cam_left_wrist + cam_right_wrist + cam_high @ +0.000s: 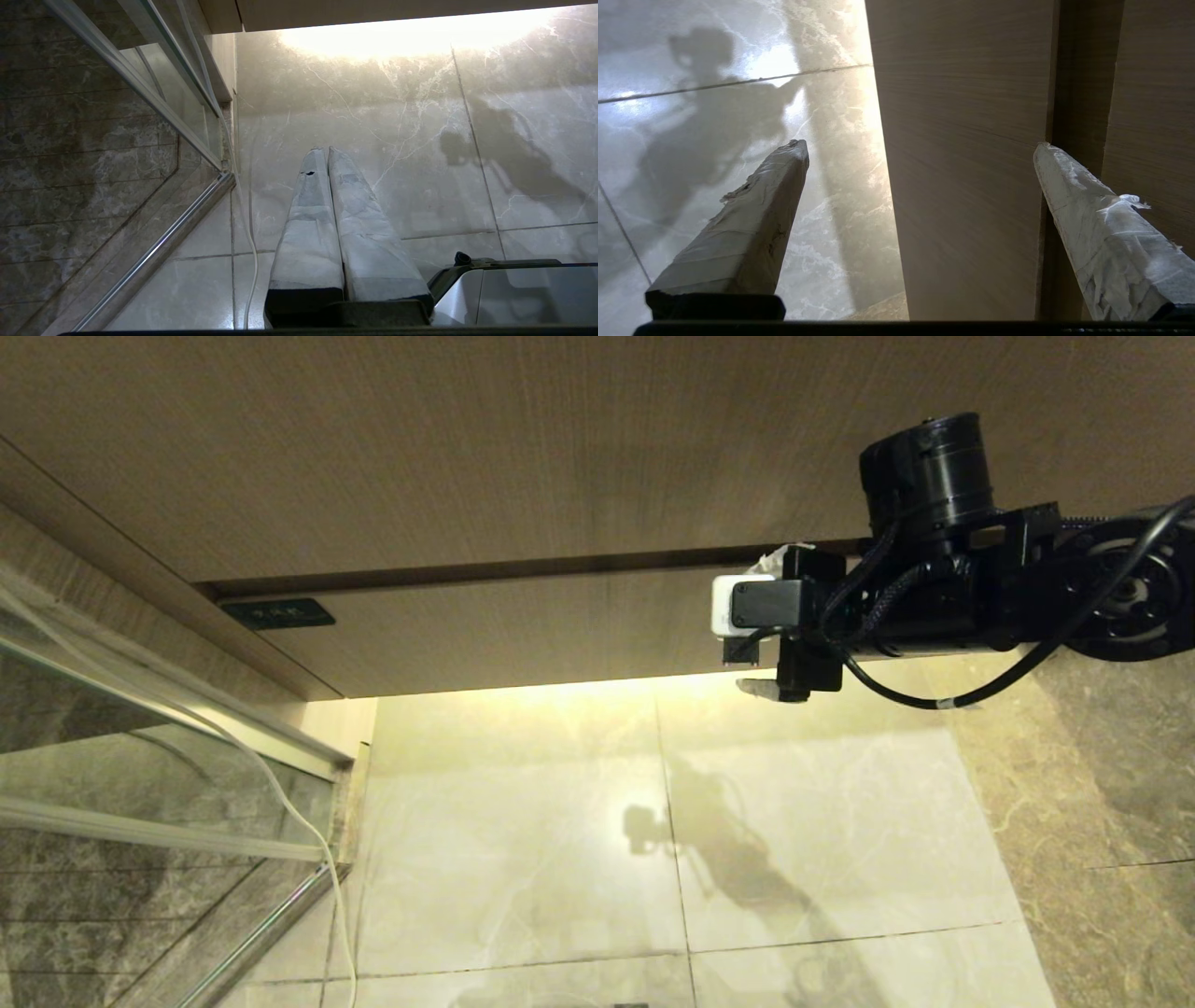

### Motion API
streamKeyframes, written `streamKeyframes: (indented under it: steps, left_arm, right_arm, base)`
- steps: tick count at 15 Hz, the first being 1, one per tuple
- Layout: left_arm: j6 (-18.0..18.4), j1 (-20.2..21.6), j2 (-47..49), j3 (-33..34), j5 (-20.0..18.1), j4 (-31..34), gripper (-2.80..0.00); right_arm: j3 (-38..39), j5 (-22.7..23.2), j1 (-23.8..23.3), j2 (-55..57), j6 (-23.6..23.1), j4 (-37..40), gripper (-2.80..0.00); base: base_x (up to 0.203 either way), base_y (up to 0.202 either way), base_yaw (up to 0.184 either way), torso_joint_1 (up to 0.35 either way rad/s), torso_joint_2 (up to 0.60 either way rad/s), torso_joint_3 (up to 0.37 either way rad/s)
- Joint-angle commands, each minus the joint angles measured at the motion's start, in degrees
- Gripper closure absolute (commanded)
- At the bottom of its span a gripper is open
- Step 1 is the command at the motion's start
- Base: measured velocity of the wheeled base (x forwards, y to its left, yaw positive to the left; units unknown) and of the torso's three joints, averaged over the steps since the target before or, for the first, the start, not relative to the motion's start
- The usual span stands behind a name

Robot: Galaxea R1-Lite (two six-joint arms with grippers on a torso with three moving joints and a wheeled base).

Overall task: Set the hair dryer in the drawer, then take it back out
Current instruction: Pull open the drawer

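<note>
The drawer (513, 630) is shut, its light-wood front sitting under the taller wood panel (467, 448), with a small dark label (277, 613) at its left end. My right gripper (761, 623) is at the right part of that front and stands open. In the right wrist view, the right gripper (920, 147) straddles the drawer front (966, 163): one finger is by the dark gap along its upper edge, the other is past its lower edge over the floor. Nothing is between the fingers. The hair dryer is out of view. My left gripper (322, 150) hangs shut above the floor tiles.
A glass shower door (140, 784) with a metal frame stands at the left, and a thin white cord (308, 831) runs down beside it. Pale marble floor tiles (523, 840) spread below the vanity. A corner of my base (514, 289) shows beside the left gripper.
</note>
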Motion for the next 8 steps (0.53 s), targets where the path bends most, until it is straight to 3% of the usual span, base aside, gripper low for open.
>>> streamKeyframes:
  steps: [1,8]
  left_arm:
    - [0.00,-0.04,0.00,0.01,0.00,0.00,0.00]
    - [0.00,-0.04,0.08,0.01,0.00,0.00,0.00]
  right_arm:
    - [-0.02,-0.17,-0.87,1.95,-0.12,-2.89,-2.80]
    - [-0.90,0.06,-3.26,5.24,2.50,-9.29,-2.80]
  base:
    - [0.000,0.000,0.000,0.000,0.00,0.000]
    - [0.000,0.000,0.000,0.000,0.00,0.000]
